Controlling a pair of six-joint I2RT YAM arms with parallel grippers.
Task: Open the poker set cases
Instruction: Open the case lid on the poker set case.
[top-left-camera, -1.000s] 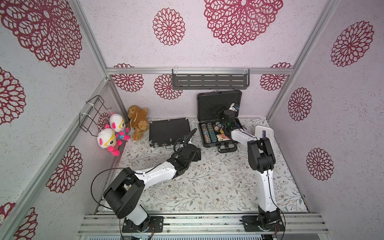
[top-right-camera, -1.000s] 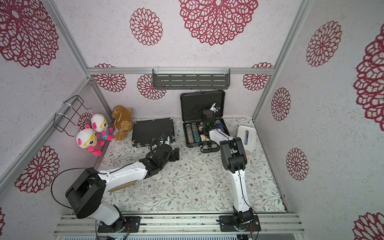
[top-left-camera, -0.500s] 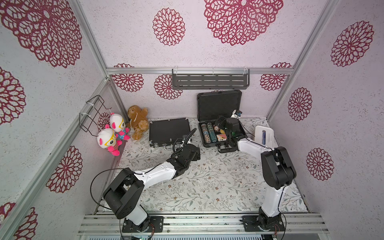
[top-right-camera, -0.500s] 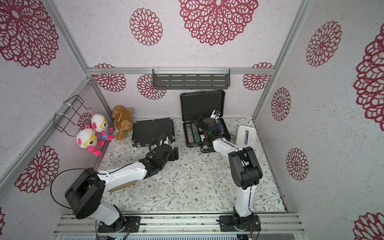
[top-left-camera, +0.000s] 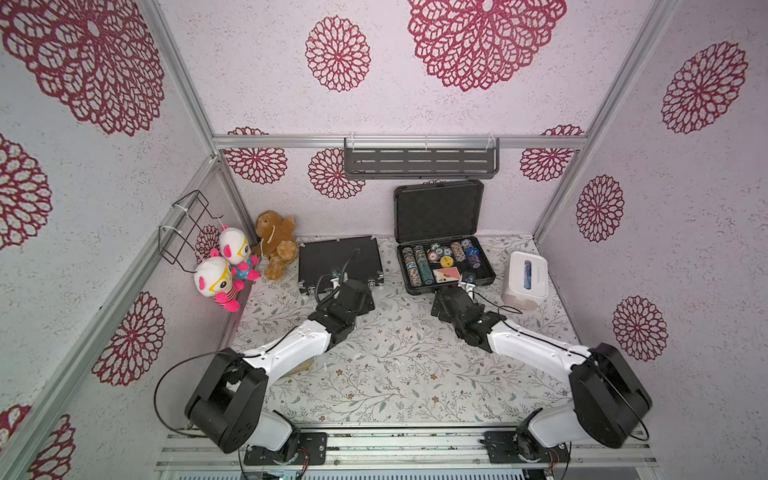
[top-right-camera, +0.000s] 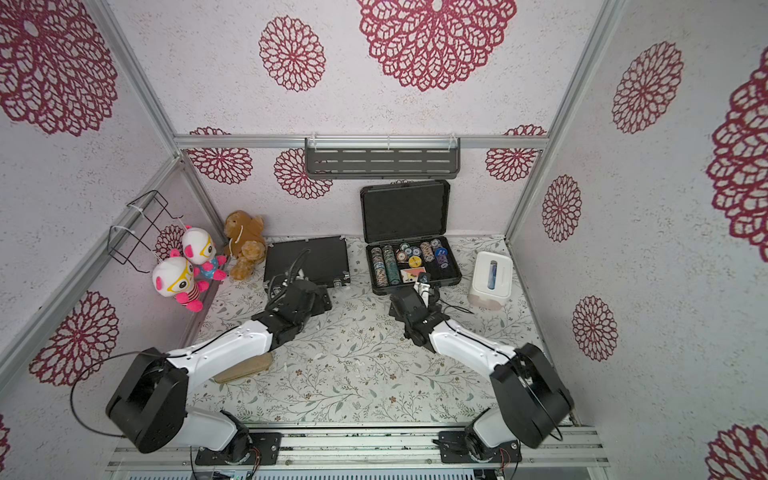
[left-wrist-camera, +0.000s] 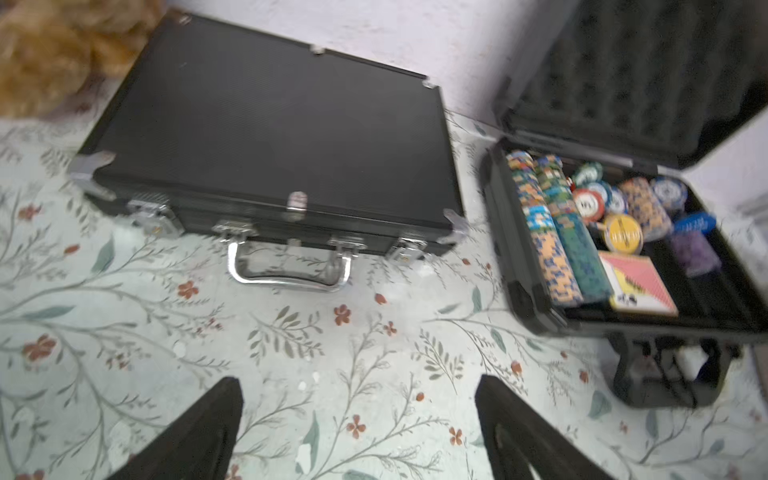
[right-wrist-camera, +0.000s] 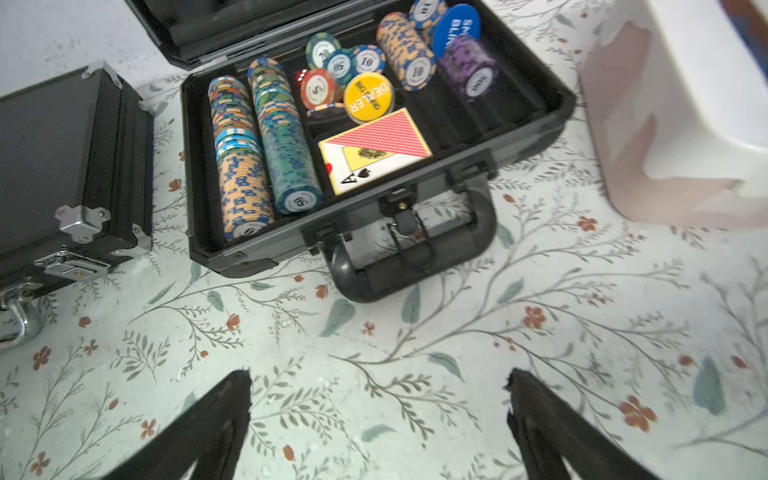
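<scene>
Rosette-papered walls (top-left-camera: 257, 95), grey shelf (top-left-camera: 420, 163), perhaps a wire basket (top-left-camera: 188, 226), floral floor (top-left-camera: 395, 365)

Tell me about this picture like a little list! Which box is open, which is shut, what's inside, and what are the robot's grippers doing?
thin black case: shut, lying flat on the table
thick grey case: open, lid standing up
inside the open one: poker chips and a card deck
left gripper: open, empty, facing the thin black case
right gripper: open, empty, in front of the thick grey case
tissue box: white, beside the thick grey case
teddy bear: in the corner beside the thin black case
</scene>
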